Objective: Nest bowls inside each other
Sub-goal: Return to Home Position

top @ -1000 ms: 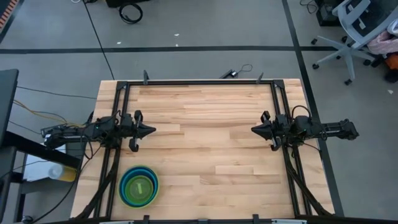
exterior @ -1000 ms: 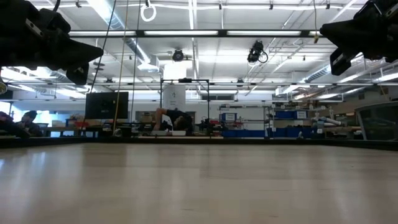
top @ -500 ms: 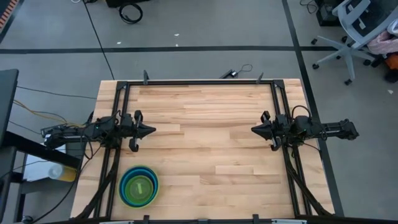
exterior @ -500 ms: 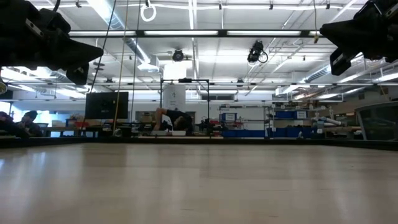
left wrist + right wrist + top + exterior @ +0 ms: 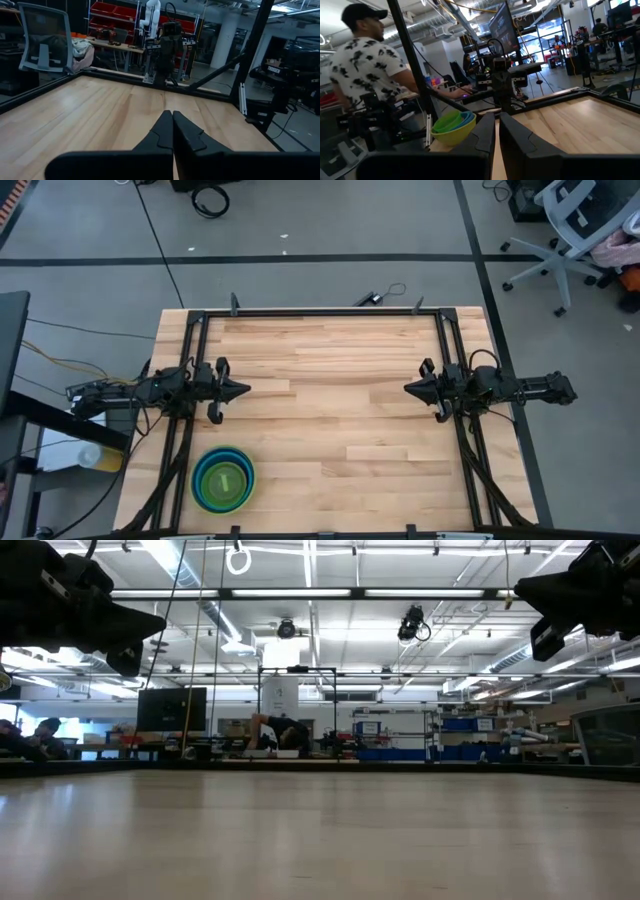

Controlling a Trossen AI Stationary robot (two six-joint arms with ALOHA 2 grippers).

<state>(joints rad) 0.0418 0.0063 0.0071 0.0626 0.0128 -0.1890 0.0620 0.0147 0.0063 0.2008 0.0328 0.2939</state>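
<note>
The bowls (image 5: 223,479) stand nested in one stack at the table's near left corner: a lime-green one outside, blue ones within, a small green one in the middle. In the right wrist view the stack (image 5: 453,128) rests on its base by the left arm's mount. My left gripper (image 5: 247,390) hovers shut at the table's left side, pointing level toward the right. Facing it from the right side, my right gripper (image 5: 406,388) is shut too. Each shows in its own wrist view, the left gripper (image 5: 172,114) and the right gripper (image 5: 497,116), with nothing between the fingers.
A black frame (image 5: 320,311) runs along the table's far edge and both sides. Bare wood (image 5: 330,410) lies between the two arms. A person (image 5: 365,60) stands beyond the table's left side. An office chair (image 5: 575,230) is on the floor at the far right.
</note>
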